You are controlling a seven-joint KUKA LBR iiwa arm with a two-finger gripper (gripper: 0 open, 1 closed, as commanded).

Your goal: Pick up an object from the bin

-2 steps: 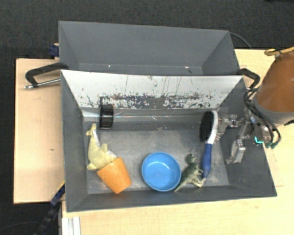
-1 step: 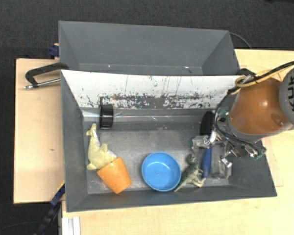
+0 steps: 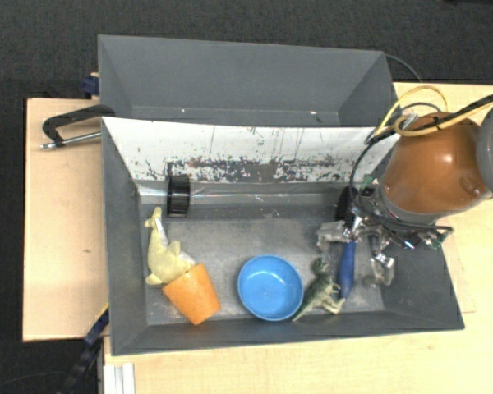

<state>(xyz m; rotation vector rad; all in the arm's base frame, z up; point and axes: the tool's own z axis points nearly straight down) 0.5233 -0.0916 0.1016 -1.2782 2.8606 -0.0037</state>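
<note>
My gripper (image 3: pixel 358 255) hangs low at the bin's right side, under the orange cover. Its two metal fingers stand apart, so it is open. A slim blue pen-like stick (image 3: pixel 345 272) lies on the floor between the fingers, closer to the left one, and I cannot tell whether they touch it. A small green toy dinosaur (image 3: pixel 319 295) lies just below and left of the stick, by the front wall. A round blue bowl (image 3: pixel 269 288) sits to the left of the dinosaur.
An orange cup (image 3: pixel 194 295) lies on its side at the front left, against a pale yellow soft toy (image 3: pixel 164 255). A black cylinder (image 3: pixel 178 195) rests by the back wall on the left. The arm's body covers the bin's right edge.
</note>
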